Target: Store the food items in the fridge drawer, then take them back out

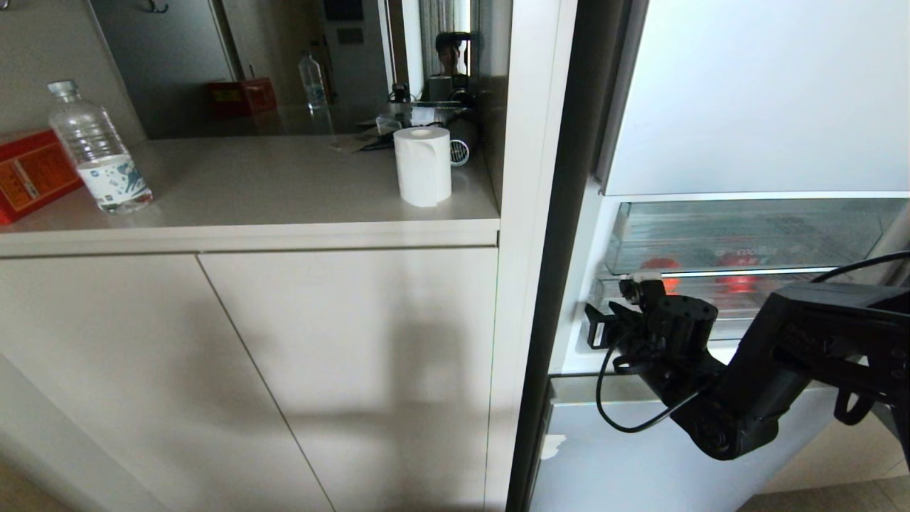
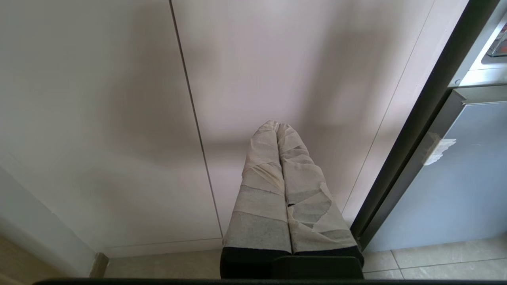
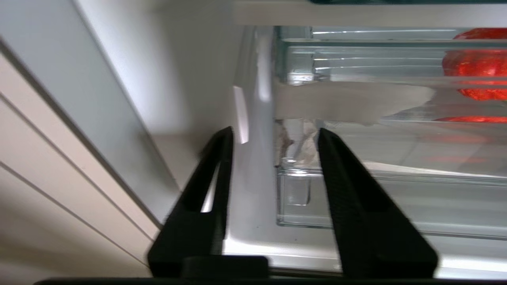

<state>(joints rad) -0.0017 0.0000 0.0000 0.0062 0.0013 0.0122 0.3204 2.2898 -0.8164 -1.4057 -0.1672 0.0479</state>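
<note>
At the left front corner of the fridge drawer, the right gripper stands with its two black fingers partly apart and nothing between them. One finger lies outside the drawer's side wall, toward the fridge's inner wall; the other lies in front of the drawer's clear lip. Whether either finger touches the plastic cannot be told.

Just past the fingertips, behind the clear front at that corner, sits a whitish crinkly lump. Farther along the drawer, well away from the gripper, a red tomato-like fruit shows through the clear plastic. The right wrist view alone gives this close look at the corner and the gap between the fingers. The head view instead shows the right arm reaching in from the right, the gripper low at the drawer's left end, and two red shapes behind the clear fronts; it also shows the shallower drawer above.

The left wrist view shows the left gripper apart from all this, its tape-wrapped fingers pressed together, pointing at a pale cabinet door beside the fridge, whose blue-white lower panel carries a scrap of white tape.

Left of the fridge, a beige counter holds a water bottle, a red box and a roll of paper. A mirror behind it reflects a person.
</note>
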